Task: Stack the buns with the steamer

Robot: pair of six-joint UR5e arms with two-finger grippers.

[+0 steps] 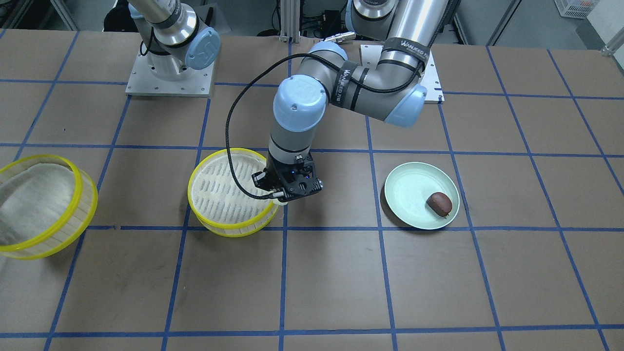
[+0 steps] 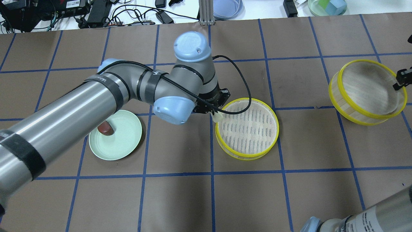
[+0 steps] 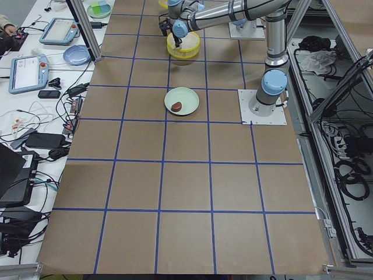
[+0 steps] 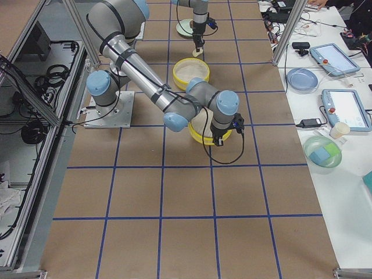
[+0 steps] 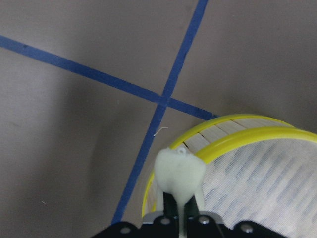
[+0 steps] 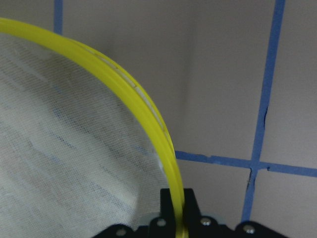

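Observation:
My left gripper (image 2: 215, 114) is shut on the pale cream-yellow bun (image 2: 218, 118) and holds it just over the left rim of the yellow-rimmed steamer tray (image 2: 248, 129). In the left wrist view the bun (image 5: 179, 171) sits between the fingertips above that rim (image 5: 237, 141). The dark reddish-brown bun (image 1: 439, 203) lies on the mint-green plate (image 1: 409, 187). My right gripper (image 2: 399, 81) is shut on the rim of a second, tilted steamer tier (image 2: 367, 90). The right wrist view shows its fingers clamped on the yellow rim (image 6: 124, 94).
The table is brown paper with a blue tape grid. In the overhead view my left arm covers part of the plate (image 2: 124, 141). Cables, a blue dish and a green bowl lie past the far table edge.

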